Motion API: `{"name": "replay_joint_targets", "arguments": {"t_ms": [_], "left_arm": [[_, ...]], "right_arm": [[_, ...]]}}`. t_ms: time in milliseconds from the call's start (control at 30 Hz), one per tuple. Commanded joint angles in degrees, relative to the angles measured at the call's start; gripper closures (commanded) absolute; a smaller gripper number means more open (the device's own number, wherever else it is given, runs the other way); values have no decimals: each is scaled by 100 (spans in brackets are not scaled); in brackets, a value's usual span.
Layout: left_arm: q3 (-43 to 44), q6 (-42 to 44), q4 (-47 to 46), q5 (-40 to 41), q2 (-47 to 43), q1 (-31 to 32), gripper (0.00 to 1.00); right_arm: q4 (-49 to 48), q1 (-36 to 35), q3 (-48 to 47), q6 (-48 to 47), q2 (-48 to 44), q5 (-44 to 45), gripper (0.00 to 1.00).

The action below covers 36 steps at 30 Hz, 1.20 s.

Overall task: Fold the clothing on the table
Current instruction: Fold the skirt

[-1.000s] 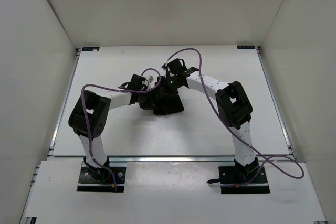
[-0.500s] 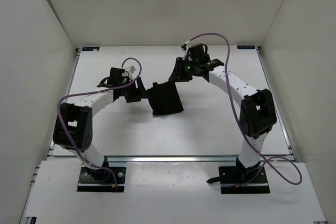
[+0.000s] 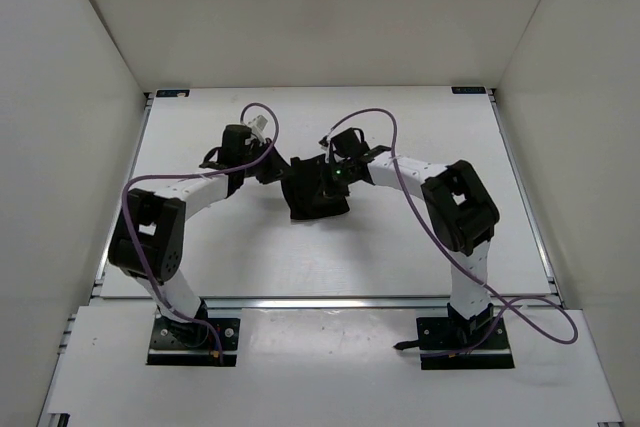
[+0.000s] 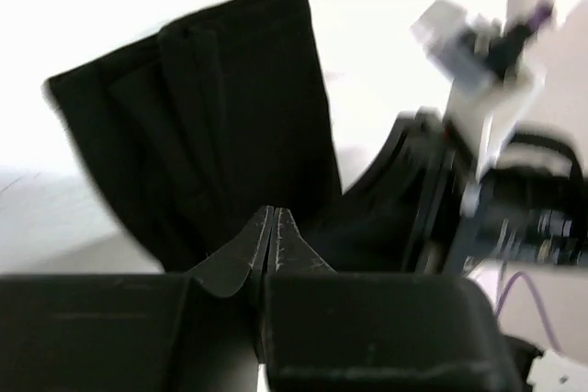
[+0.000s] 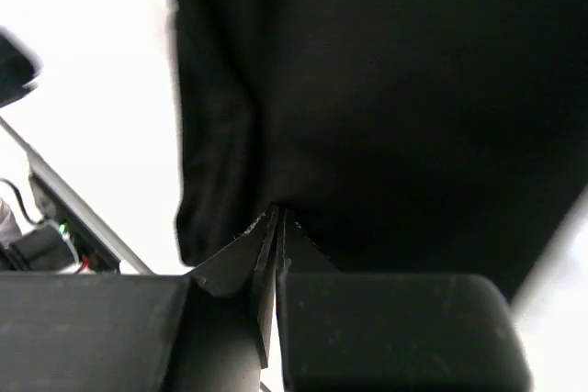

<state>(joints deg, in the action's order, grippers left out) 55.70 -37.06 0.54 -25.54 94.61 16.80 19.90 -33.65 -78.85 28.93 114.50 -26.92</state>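
The clothing (image 3: 318,197) is a small black folded bundle in the middle of the white table (image 3: 420,247). My left gripper (image 3: 272,169) sits just off the bundle's upper left corner. In the left wrist view the left gripper (image 4: 274,214) is shut, its tips together and pointing at the layered folds of the clothing (image 4: 211,107). My right gripper (image 3: 322,175) is over the bundle's nearer part. In the right wrist view the right gripper (image 5: 277,218) is shut, tips pressed against the edge of the clothing (image 5: 386,89); nothing shows between them.
White walls enclose the table on three sides. Metal rails (image 3: 330,299) run along its edges, with black marks (image 3: 172,93) at the far corners. Both arm bases (image 3: 193,339) stand at the near edge, with purple cables (image 3: 540,322) looping from the arms. The right arm's wrist (image 4: 496,144) shows in the left wrist view.
Both arms swung outward from the bundle, then came back in to it. Both grippers have closed; the bundle lies where it was.
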Motion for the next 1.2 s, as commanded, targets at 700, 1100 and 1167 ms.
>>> {"name": "replay_joint_targets", "arguments": {"t_ms": [700,1100,1167], "left_arm": [[1119,111,746,1402,1385,105,93],[2059,1156,1378,1322,614,113,6],[2050,1472,1449,1559,306,105,1]], "right_arm": [[-697,-423,229,-116,99,-744,100],[-137,33,159,-449,-1252,-289,52],[136,305,89,-677,-1560,-7,45]]}}
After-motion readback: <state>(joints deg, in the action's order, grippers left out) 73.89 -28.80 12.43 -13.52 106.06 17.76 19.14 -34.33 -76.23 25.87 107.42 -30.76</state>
